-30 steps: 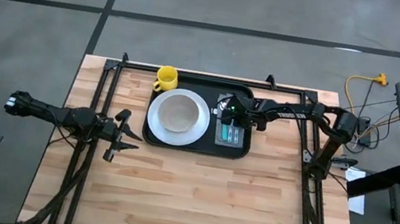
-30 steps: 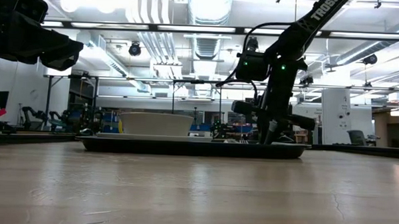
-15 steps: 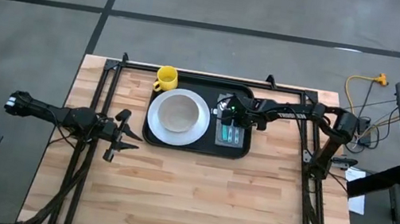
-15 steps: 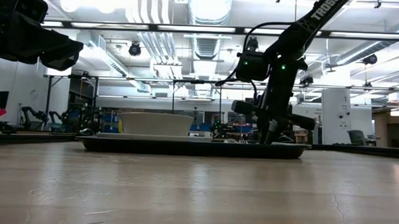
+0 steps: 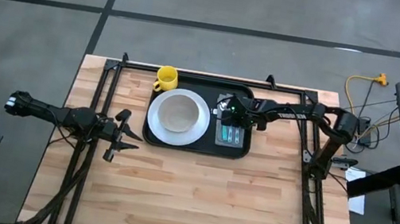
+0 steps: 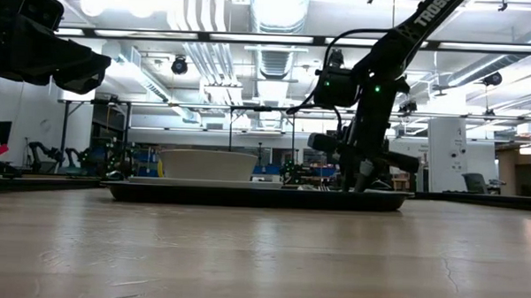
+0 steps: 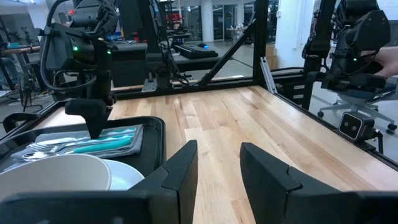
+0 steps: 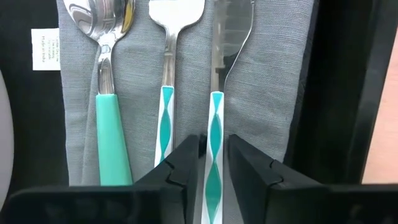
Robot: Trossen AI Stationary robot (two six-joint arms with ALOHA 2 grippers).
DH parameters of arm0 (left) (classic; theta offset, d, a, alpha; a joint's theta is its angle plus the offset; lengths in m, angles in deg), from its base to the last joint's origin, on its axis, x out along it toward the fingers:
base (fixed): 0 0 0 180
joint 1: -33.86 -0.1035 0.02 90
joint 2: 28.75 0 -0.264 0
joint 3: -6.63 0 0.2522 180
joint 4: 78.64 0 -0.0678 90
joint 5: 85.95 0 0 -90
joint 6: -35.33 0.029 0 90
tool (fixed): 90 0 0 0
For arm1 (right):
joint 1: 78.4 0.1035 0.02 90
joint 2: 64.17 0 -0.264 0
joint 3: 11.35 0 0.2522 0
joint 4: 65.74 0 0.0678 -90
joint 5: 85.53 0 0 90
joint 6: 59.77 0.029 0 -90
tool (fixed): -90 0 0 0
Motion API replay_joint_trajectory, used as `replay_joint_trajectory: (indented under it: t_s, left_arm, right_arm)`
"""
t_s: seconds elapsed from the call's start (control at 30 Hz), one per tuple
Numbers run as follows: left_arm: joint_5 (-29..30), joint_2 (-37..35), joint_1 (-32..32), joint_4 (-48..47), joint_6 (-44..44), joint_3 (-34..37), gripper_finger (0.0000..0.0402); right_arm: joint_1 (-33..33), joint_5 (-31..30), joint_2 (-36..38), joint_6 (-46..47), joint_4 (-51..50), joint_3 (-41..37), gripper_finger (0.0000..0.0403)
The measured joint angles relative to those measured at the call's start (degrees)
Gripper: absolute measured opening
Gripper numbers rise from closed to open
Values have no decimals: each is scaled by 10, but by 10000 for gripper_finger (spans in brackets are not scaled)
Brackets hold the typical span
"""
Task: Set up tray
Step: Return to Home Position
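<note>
The black tray (image 5: 195, 145) lies at the table's far middle and carries a white plate (image 5: 196, 127) with a white bowl (image 5: 177, 113). At the tray's right end lies a grey napkin (image 8: 137, 81) with a spoon (image 8: 111, 124), a fork (image 8: 166, 112) and a knife (image 8: 216, 124), all teal-handled. My right gripper (image 8: 214, 155) points down over the napkin, narrowly open, one finger on each side of the knife's handle with a slim gap showing. My left gripper (image 5: 120, 133) waits open over the table's left part. A yellow mug (image 5: 165, 78) stands in the tray's far left corner.
Bare wood lies in front of the tray (image 6: 255, 197) toward the near edge and on its right. Black frame bars (image 5: 190, 72) run along the far edge and down both sides. A cable (image 5: 361, 85) and equipment sit beyond the right edge.
</note>
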Motion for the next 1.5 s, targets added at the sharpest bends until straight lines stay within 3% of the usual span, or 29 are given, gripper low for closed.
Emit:
replay_joint_trajectory:
  t_s: [1.0, 1.13, 1.3, 1.5]
  left_arm:
    - [0, 0, 0, 0, 0, 0, 102]
    - [0, 0, 0, 0, 0, 0, 102]
    - [0, 0, 0, 0, 0, 0, 102]
    - [0, 0, 0, 0, 0, 0, 102]
  right_arm:
    - [0, 0, 40, 2, 3, 1, 82]
    - [0, -4, 40, 51, 9, 4, 81]
    - [16, -18, 41, -95, 69, 6, 81]
    - [83, -43, 41, -305, 208, 6, 72]
